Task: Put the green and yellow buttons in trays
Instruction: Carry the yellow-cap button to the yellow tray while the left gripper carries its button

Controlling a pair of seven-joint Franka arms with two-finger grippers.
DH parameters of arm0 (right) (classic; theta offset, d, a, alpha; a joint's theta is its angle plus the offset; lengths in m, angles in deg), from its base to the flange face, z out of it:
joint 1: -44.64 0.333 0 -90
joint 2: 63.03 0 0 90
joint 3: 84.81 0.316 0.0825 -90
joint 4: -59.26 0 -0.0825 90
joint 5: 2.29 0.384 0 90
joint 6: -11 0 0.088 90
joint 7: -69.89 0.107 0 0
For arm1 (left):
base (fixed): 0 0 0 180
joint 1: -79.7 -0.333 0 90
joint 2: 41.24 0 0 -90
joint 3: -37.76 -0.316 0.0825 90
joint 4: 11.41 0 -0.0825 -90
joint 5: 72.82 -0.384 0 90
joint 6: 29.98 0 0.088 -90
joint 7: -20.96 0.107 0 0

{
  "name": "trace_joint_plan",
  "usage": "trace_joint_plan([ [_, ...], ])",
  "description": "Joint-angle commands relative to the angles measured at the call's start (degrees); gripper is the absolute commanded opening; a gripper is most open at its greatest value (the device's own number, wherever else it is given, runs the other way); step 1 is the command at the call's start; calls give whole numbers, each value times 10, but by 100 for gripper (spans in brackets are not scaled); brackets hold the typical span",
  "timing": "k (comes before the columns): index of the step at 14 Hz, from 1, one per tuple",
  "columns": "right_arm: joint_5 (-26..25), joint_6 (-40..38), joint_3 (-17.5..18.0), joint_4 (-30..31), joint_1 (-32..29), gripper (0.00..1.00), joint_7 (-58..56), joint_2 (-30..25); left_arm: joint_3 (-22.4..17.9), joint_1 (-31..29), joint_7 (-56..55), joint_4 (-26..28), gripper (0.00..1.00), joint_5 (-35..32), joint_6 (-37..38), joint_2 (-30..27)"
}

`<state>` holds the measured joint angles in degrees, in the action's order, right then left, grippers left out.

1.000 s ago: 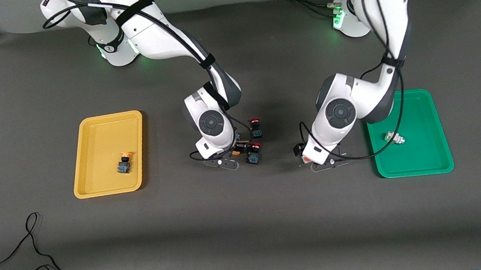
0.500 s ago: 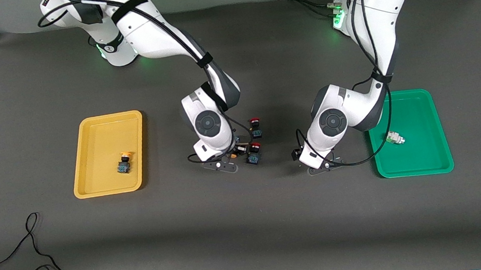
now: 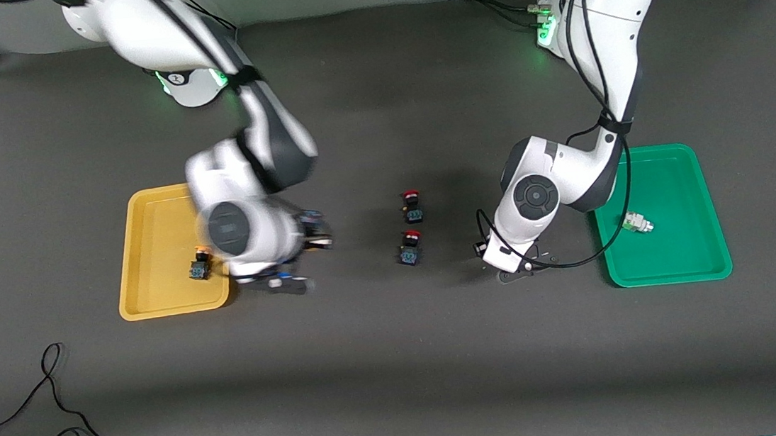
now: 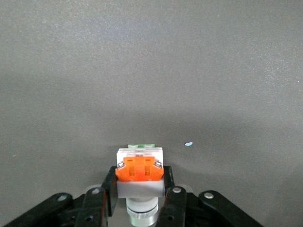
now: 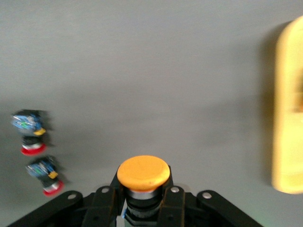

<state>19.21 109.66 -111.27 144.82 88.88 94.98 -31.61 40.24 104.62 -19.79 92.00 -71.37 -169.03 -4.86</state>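
Observation:
My left gripper (image 4: 139, 178) is low over the mat beside the green tray (image 3: 671, 277) and is shut on a white-and-silver button with an orange block (image 4: 139, 169). In the front view that gripper (image 3: 521, 271) hides its button. My right gripper (image 5: 143, 185) is shut on a yellow-capped button (image 5: 143, 172). It hangs, blurred, at the yellow tray's (image 3: 154, 306) edge toward the middle of the table (image 3: 285, 282). A yellow-capped button (image 3: 200, 264) lies in the yellow tray. A white, green-tipped button (image 3: 636, 222) lies in the green tray.
Two black switches with red caps (image 3: 412, 205) (image 3: 410, 246) stand on the mat between the arms, also in the right wrist view (image 5: 29, 133) (image 5: 45, 175). The yellow tray's rim (image 5: 286, 118) shows there too. A black cable (image 3: 59, 428) lies near the front edge.
My right gripper closed on the yellow-capped button beside the red switches and swung with it to the yellow tray. My left gripper settled lower and closed on the white button.

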Motion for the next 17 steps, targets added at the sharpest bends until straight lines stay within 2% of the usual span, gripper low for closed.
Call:
trace_joint_plan([
  [1, 5, -45, -74, 40, 8, 0, -133, -31, -9, 2, -16, -15, 13, 1, 22, -19],
  [2, 4, -46, -103, 61, 10, 0, -173, -41, -11, 0, -15, -24, 13, 4, 53, -36],
  [5, -5, -39, -168, 99, 10, 0, -287, -46, -12, -33, -1, -91, 10, 3, 217, -88],
  [7, -7, -7, -191, 135, 8, 0, -340, -45, -10, -57, 39, -102, 9, 5, 283, -125],
  [10, -5, 102, -207, 222, 2, 0, -412, -44, -11, -123, 145, -95, 8, 6, 360, -169],
  [15, 3, 274, -205, 326, -7, 0, -471, -22, -13, -263, 357, -32, 8, -14, 361, -214],
  [17, 3, 314, -202, 345, -8, 0, -484, -14, -13, -301, 405, 1, 8, -35, 311, -214],
])
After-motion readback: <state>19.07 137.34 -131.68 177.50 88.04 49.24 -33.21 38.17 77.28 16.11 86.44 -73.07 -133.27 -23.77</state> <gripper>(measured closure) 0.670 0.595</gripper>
